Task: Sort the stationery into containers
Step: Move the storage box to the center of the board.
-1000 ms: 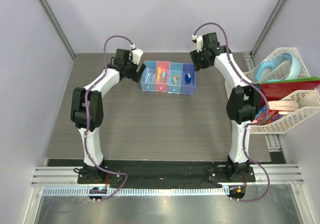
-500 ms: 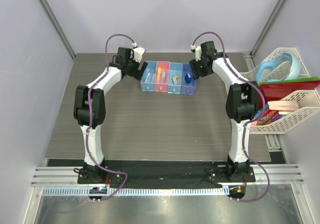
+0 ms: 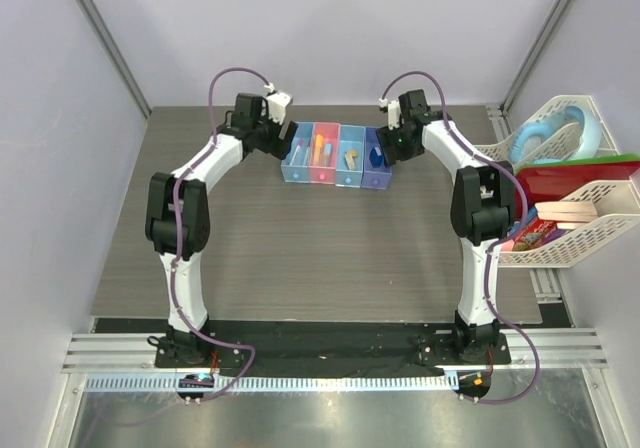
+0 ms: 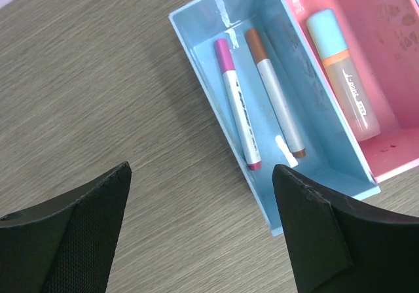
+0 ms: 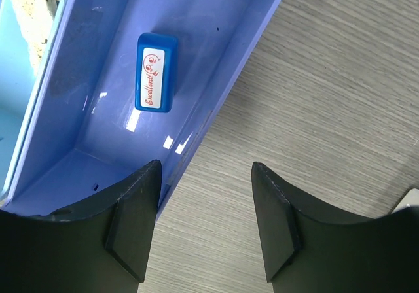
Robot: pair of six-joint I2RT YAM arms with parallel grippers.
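The row of four joined boxes (image 3: 338,155) stands at the back of the table. In the left wrist view the left light blue box (image 4: 196,57) holds the pink-capped white pen (image 4: 237,113) and the brown-red pen (image 4: 275,100). The pink box (image 4: 393,18) holds the blue-capped clear tube (image 4: 340,70). The purple box (image 5: 78,64) holds the small blue block (image 5: 156,72); a tan eraser (image 5: 29,8) lies in the neighbouring light blue box. My left gripper (image 4: 201,170) is open and empty astride the row's left wall. My right gripper (image 5: 206,169) is open and empty astride the purple box's outer wall.
White mesh baskets (image 3: 590,218) with books and a blue ring (image 3: 545,138) stand at the right edge, beside the right arm. Purple walls close in the table at the left and back.
My right gripper has moved down to the purple box's outer wall. My left gripper has edged right to the light blue box.
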